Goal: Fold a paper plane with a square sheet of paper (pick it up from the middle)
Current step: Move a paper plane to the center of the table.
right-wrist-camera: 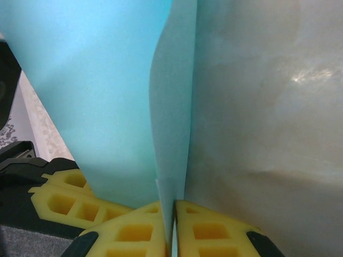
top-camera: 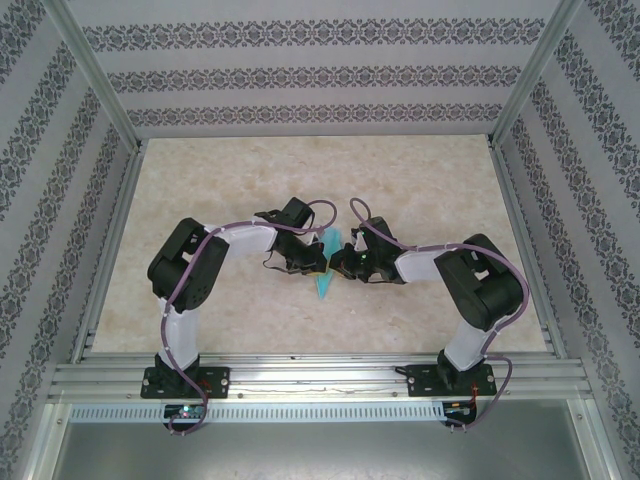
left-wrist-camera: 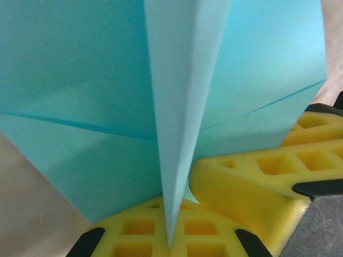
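Over the middle of the counter (top-camera: pixel 200 190), left claw (top-camera: pixel 306 262) and right claw (top-camera: pixel 341 266) each pinch the paper plane (top-camera: pixel 324 284), centre-creased and layered, its final wing folds seemingly left.

paper plane (top-camera: pixel 324 280): 1 | arms: 2 – left arm (top-camera: pixel 190 268), right arm (top-camera: pixel 482 285) | end effectors: 2 – left end effector (top-camera: pixel 310 260), right end effector (top-camera: pixel 343 265) | worktop (top-camera: pixel 300 170): 1
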Robot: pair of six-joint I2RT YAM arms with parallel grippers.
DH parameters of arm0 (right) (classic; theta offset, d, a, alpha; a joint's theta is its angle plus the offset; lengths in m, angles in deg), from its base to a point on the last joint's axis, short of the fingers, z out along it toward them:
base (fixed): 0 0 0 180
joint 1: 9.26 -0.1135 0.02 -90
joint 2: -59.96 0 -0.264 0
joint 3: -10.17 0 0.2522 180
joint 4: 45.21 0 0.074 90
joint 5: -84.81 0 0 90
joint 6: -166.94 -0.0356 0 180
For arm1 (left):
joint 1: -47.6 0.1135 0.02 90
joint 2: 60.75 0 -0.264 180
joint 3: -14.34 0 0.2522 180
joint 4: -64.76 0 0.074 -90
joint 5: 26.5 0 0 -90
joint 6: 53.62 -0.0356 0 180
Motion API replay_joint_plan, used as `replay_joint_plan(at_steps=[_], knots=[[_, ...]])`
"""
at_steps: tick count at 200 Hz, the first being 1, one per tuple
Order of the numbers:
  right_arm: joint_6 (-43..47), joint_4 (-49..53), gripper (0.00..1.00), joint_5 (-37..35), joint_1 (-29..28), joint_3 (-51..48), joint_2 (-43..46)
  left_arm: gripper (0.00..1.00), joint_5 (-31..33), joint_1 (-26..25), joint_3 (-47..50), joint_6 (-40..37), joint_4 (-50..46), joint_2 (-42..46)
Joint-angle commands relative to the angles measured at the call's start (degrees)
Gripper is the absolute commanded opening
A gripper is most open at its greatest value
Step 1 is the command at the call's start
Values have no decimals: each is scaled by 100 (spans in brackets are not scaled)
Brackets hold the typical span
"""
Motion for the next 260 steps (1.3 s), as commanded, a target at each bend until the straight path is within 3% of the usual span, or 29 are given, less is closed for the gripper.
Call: replay_joint_plan(at_steps=[1, 31, 84, 133, 260], knots=[[-8, -131, 21, 92, 69, -104, 31, 4, 256, -98, -194, -130, -292, 130], [195, 179, 37, -137, 282, -260, 504, 4, 1152, -89, -506, -246, -989, 319], [641, 811, 44, -623, 786, -554, 1466, 3, 2949, -79, -1516, -427, -2529, 61], [785, 1090, 46, -670, 871, -536, 1611, 4, 3210, -55, -2066, -430, -2889, -324], [728, 1009, 47, -470, 889, -457, 1289, 5, 2898, -10, -1940, -247, -2658, -704]])
